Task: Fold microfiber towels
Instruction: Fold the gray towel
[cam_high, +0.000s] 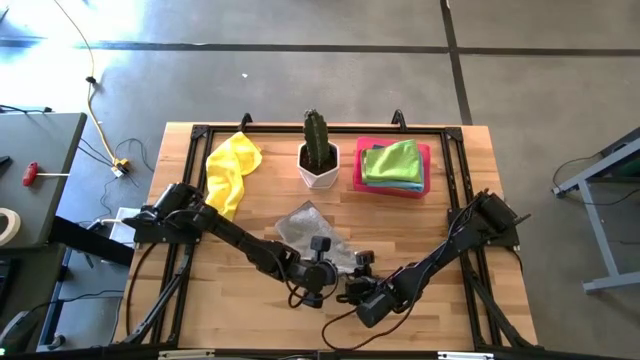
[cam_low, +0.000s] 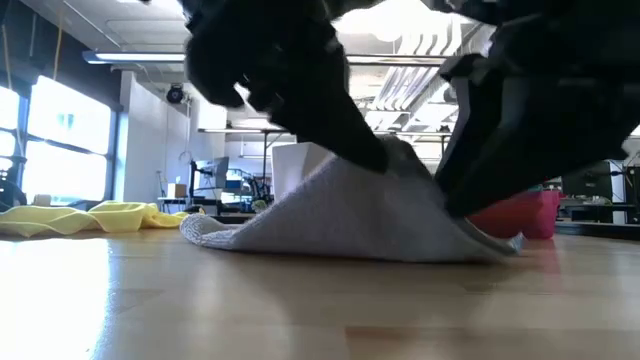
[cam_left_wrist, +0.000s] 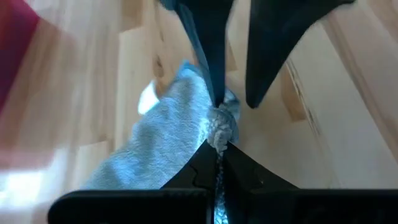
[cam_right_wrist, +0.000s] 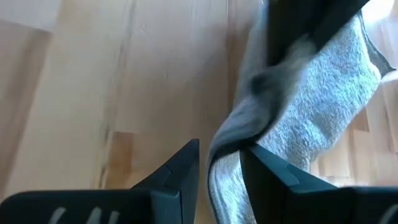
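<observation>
A grey towel (cam_high: 312, 232) is seen lying crumpled on the wooden worktop (cam_high: 440, 205), near its front middle, just in front of a white pot (cam_high: 318, 168) with a cactus (cam_high: 317, 139). Both grippers are set at the towel's front edge, close beside each other. The left gripper (cam_high: 322, 262) is closed tight on a bunched corner of the grey towel; in the left wrist view the cloth (cam_left_wrist: 168, 134) is pinched between the two dark fingers (cam_left_wrist: 208, 163), with no gap left. The right gripper (cam_high: 358, 268) is held partly open with a fold of the same towel (cam_right_wrist: 298, 118) caught between its fingers (cam_right_wrist: 180, 168), as shown in the right wrist view. In the low view the grey towel (cam_low: 350, 215) is drawn up into a tent shape, its top lifted under the two grippers while its edges rest on the worktop.

A yellow towel (cam_high: 232, 170) is left loosely heaped at the back left of the worktop, well apart from the grippers. At the back right a pink tray (cam_high: 425, 178) is placed, and on it a lime green towel (cam_high: 392, 160) is laid folded over a light blue one (cam_high: 400, 184), of which only an edge is seen
</observation>
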